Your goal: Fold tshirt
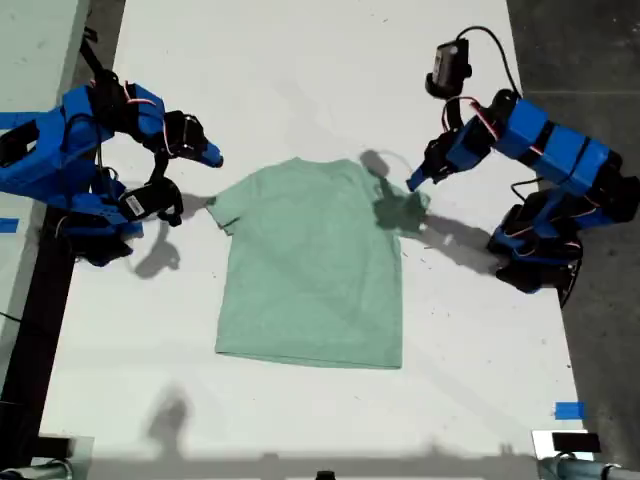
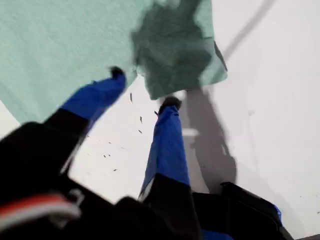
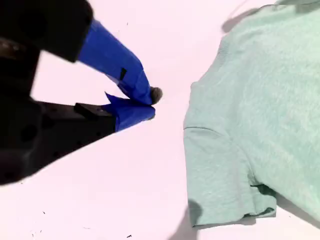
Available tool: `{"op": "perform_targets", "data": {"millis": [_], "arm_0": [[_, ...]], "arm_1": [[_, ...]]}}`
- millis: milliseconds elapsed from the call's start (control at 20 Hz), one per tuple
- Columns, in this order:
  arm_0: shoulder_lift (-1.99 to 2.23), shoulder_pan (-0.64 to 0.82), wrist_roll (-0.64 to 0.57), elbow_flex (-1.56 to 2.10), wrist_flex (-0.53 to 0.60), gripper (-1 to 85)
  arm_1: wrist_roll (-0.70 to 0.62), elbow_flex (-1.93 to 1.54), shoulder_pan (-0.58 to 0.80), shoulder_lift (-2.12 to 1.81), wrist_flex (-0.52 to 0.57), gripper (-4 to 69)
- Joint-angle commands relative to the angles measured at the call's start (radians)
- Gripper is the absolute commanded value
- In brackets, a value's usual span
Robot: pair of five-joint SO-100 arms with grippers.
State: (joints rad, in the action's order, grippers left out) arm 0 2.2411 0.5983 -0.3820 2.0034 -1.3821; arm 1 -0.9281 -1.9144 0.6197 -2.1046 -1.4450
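The tshirt (image 1: 312,265) lies flat on the bench (image 1: 480,330). My first end effector (image 2: 142,87) hangs open, empty, above one sleeve; my second end effector (image 3: 150,104) is closed, empty.

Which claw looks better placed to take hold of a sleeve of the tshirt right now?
Probably my first claw: it hangs open right at a sleeve of the tshirt. My second claw is shut, with bare table between it and the other sleeve.
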Motion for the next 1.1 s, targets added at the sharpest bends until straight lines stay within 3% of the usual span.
{"op": "perform_targets", "data": {"millis": [0,150,400,600,650,750,850,900,1050], "arm_0": [[0.005,-0.023,0.018,-0.008,0.028,0.1],[0.006,-0.025,0.02,-0.006,0.028,0.1],[0.015,-0.026,0.023,0.011,0.029,0.1],[0.018,-0.02,0.023,0.028,0.034,0.1],[0.018,-0.018,0.023,0.034,0.035,0.1],[0.023,-0.015,0.023,0.048,0.038,0.1],[0.026,-0.012,0.023,0.058,0.048,0.1],[0.026,-0.012,0.023,0.06,0.051,0.1],[0.026,-0.012,0.023,0.061,0.052,0.1]], "arm_1": [[0.008,0.067,-0.018,-0.041,0.018,30.3],[-0.011,-0.052,0.031,-0.037,0.089,29.9],[-0.067,-0.301,0.121,0.078,0.33,30.9],[-0.094,-0.291,0.124,0.339,0.457,31.5],[-0.1,-0.27,0.121,0.397,0.466,29.2],[-0.12,-0.222,0.114,0.446,0.449,17.7],[-0.135,-0.193,0.114,0.482,0.431,2.3],[-0.137,-0.19,0.11,0.486,0.428,-1.2],[-0.14,-0.186,0.091,0.483,0.422,-1.1]]}}
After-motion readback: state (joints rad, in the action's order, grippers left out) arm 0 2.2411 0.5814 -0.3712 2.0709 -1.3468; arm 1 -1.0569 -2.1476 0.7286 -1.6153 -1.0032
